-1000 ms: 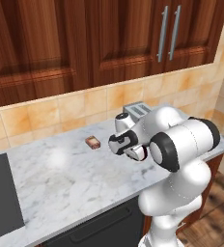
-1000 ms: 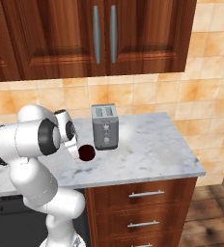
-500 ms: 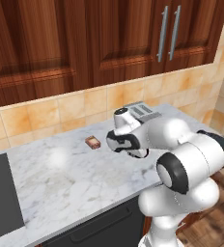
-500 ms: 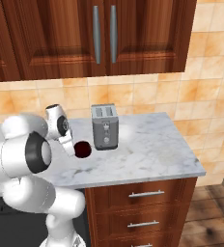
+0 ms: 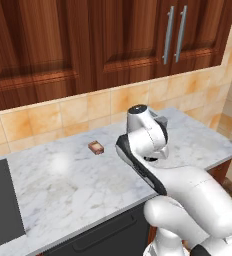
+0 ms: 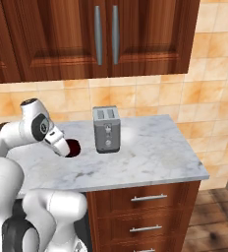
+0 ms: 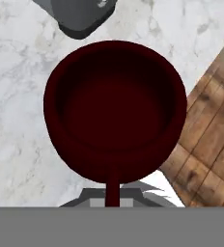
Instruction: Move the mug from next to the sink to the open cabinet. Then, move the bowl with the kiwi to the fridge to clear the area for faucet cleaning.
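The mug [image 7: 115, 113], dark maroon and squat, is sitting directly under the robot's hand, its open mouth facing the hand camera and its handle pointing toward the bottom of that view. In the right base view the mug [image 6: 72, 147] is showing at the end of the white arm, just left of the toaster [image 6: 106, 129] and apart from it, low over the marble counter [image 6: 145, 160]; whether it is resting on the stone or lifted just clear of it cannot be told. The gripper [image 6: 66, 146] is reaching down at the mug's near side with its fingers drawn together, apparently pinching the handle or rim, though the fingertips themselves are hidden at the lower edge of the hand view. In the hand view a corner of the grey toaster [image 7: 80, 17] is lying beyond the mug's far rim, and wooden flooring [image 7: 214, 130] is showing past the counter edge. In the left base view the arm is bending over the counter [image 5: 63, 185], hiding the mug, while a small tan-brown block [image 5: 96, 147] is lying well apart to the left near the tiled wall. Closed wooden wall cabinets [image 6: 106, 37] with steel bar handles are hanging above.
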Available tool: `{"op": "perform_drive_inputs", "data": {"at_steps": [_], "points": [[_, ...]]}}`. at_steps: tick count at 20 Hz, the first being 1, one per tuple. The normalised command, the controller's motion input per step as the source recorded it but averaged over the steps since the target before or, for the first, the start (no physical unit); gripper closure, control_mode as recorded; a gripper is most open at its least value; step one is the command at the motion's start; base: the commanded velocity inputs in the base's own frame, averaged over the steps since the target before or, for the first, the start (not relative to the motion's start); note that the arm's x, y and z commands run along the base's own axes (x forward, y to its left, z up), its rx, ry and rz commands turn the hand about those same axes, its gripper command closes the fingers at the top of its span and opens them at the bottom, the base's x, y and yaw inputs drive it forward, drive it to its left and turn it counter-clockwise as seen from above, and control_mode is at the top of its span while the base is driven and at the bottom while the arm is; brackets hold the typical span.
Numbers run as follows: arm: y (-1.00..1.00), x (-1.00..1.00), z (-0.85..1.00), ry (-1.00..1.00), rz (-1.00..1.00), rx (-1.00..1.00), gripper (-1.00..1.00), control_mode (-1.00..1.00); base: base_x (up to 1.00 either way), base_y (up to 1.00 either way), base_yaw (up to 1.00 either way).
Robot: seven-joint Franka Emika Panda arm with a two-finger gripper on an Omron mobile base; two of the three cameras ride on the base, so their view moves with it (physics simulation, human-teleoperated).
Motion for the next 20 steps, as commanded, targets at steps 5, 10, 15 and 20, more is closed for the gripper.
{"op": "perform_drive_inputs", "data": {"at_steps": [5,10,15,20], "points": [[0.0,-0.87,0.45,0.0,0.69,0.0,1.0,-1.0,0.0,0.0,0.0],[0.0,-0.54,0.39,-0.03,0.77,0.01,1.0,-1.0,0.0,0.0,0.0],[-0.07,-0.58,0.6,-0.4,0.16,0.0,1.0,-1.0,0.0,0.0,0.0],[-0.01,0.0,0.0,0.0,0.0,0.0,1.0,1.0,-0.03,0.0,0.04]]}}
